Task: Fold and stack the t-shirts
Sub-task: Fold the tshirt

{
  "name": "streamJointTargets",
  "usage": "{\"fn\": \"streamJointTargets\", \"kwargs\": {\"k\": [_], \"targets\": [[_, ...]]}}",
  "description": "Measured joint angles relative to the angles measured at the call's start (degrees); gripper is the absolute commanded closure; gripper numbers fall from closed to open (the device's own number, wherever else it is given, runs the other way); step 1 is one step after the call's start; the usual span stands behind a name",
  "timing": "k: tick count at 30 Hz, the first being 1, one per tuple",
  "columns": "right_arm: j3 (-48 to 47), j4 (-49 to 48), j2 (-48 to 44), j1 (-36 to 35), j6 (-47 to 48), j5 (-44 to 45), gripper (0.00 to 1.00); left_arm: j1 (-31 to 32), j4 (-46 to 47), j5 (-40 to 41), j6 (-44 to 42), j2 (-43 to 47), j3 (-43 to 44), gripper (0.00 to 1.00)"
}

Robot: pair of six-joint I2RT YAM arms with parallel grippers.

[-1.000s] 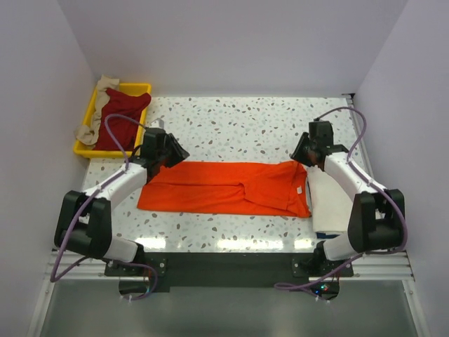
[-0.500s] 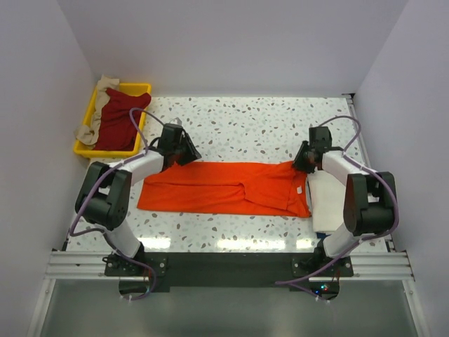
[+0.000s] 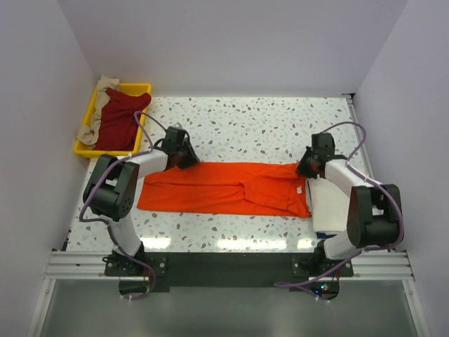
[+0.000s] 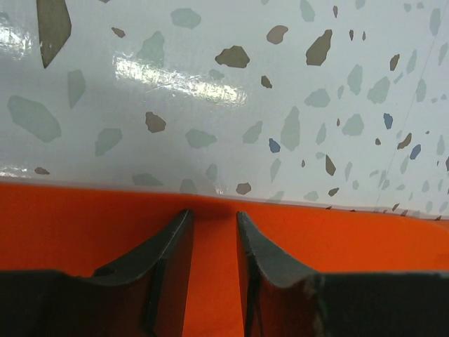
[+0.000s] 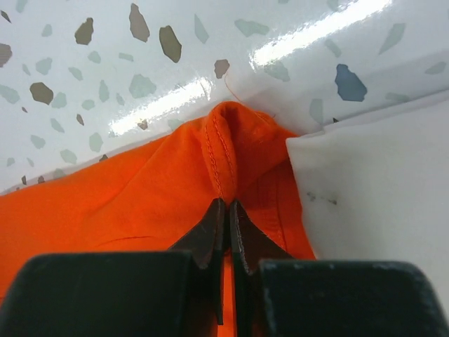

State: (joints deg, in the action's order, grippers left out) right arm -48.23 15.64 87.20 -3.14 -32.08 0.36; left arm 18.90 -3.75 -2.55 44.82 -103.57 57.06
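The orange t-shirt (image 3: 224, 188) lies folded into a long strip across the table's middle. My left gripper (image 3: 188, 159) sits on the strip's far edge, well right of its left corner. In the left wrist view it (image 4: 212, 213) is open, fingertips resting on the orange cloth (image 4: 84, 225) just inside its far edge, with flat cloth showing between them. My right gripper (image 3: 303, 167) is at the far right corner. In the right wrist view it (image 5: 226, 203) is shut on a raised fold of the orange hem (image 5: 223, 151). A cream-white t-shirt (image 3: 330, 203) lies folded beside it, just right of the orange shirt's right end.
A yellow tray (image 3: 88, 150) at the back left holds a dark red t-shirt (image 3: 119, 119) and a beige one (image 3: 98, 98) draped over its rim. The speckled table (image 3: 245, 123) is walled on three sides.
My right gripper has closed, pinching the orange shirt's far right corner. My left gripper has slid right along the shirt's far edge and lowered onto that edge, jaws still apart.
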Motion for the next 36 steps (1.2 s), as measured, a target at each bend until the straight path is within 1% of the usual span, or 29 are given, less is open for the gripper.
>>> {"fn": "streamJointTargets", "kwargs": {"k": [4, 6, 13, 14, 17, 19, 20, 22, 23, 24, 26, 30, 36], "targets": [[0.63, 0.79, -4.24, 0.15, 0.20, 2.84, 1.00, 0.00, 0.00, 0.46, 0.72, -0.15, 0.11, 0.65], [0.66, 0.92, -4.90, 0.17, 0.26, 3.87, 1.00, 0.00, 0.00, 0.55, 1.09, -0.17, 0.11, 0.65], [0.85, 0.98, -1.44, 0.17, 0.37, 4.90, 1.00, 0.00, -0.02, 0.72, 1.70, -0.20, 0.11, 0.65], [1.01, 0.94, -0.79, 0.17, 0.35, 4.90, 0.99, 0.00, -0.02, 0.72, 1.70, -0.20, 0.13, 0.65], [1.33, 0.68, 1.11, 0.17, 0.35, 4.83, 0.93, 0.00, -0.24, 0.79, 1.68, -0.20, 0.28, 0.65], [1.33, 0.46, 2.47, 0.17, 0.33, 4.61, 0.85, 0.00, -0.44, 0.81, 1.66, -0.20, 0.39, 0.65], [1.31, 0.39, 2.84, 0.17, 0.31, 4.52, 0.78, 0.00, -0.63, 0.79, 1.66, -0.20, 0.48, 0.65], [1.11, 0.26, 2.84, 0.17, 0.33, 4.44, 0.69, 0.00, -0.96, 0.76, 1.60, -0.17, 0.76, 0.65], [0.98, 0.28, 2.84, 0.20, 0.52, 4.20, 0.60, 0.00, -1.25, 0.74, 1.53, -0.15, 0.98, 0.64], [0.74, 0.63, 2.73, 0.20, 0.52, 4.15, 0.55, 0.00, -1.55, 0.68, 1.46, -0.13, 1.27, 0.64], [0.07, 1.70, 2.23, 0.22, 1.03, 3.80, 0.48, 0.00, -1.79, 0.48, 1.33, 0.31, 1.75, 0.64], [-1.68, 5.16, -1.99, 0.22, 1.60, 3.23, 0.48, 0.00, -2.29, 0.17, 0.94, 2.95, 2.78, 0.62], [-3.74, 7.63, -13.97, 0.04, 1.53, 2.16, 0.48, 0.00, -3.43, 0.24, 0.35, 10.29, 3.37, 0.62]]}}
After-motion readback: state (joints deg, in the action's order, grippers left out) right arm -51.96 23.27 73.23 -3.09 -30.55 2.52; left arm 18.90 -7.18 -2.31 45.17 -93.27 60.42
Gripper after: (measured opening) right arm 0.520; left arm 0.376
